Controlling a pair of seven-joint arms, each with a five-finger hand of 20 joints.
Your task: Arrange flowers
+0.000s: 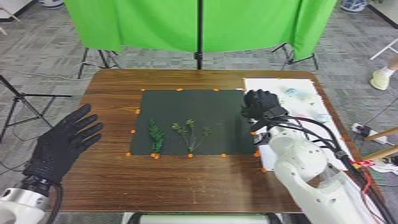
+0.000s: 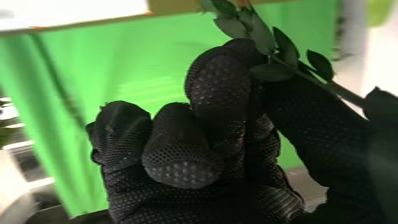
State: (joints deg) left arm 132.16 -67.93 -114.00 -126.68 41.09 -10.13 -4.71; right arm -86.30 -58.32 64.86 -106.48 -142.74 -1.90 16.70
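In the head view my right hand (image 1: 263,104) is over the right edge of the dark mat (image 1: 191,100), beside the white sheet (image 1: 300,92). The right wrist view has the same hand (image 2: 218,95) with curled fingers, pinching a leafy green stem (image 2: 306,75) between fingers and thumb. On the mat's lower part lie a dense green sprig (image 1: 156,136) and, to its right, a thin branching sprig (image 1: 190,134), apart from my hands. Left of the mat my left hand (image 1: 58,145) is open with straight fingers, holding nothing.
Small orange pieces (image 1: 137,111) line the mat's edges on the brown table (image 1: 178,185). Pale, blurred items (image 1: 298,93) lie on the white sheet at the right. A green cloth (image 1: 142,25) hangs beyond the table's far edge, with stand legs below it.
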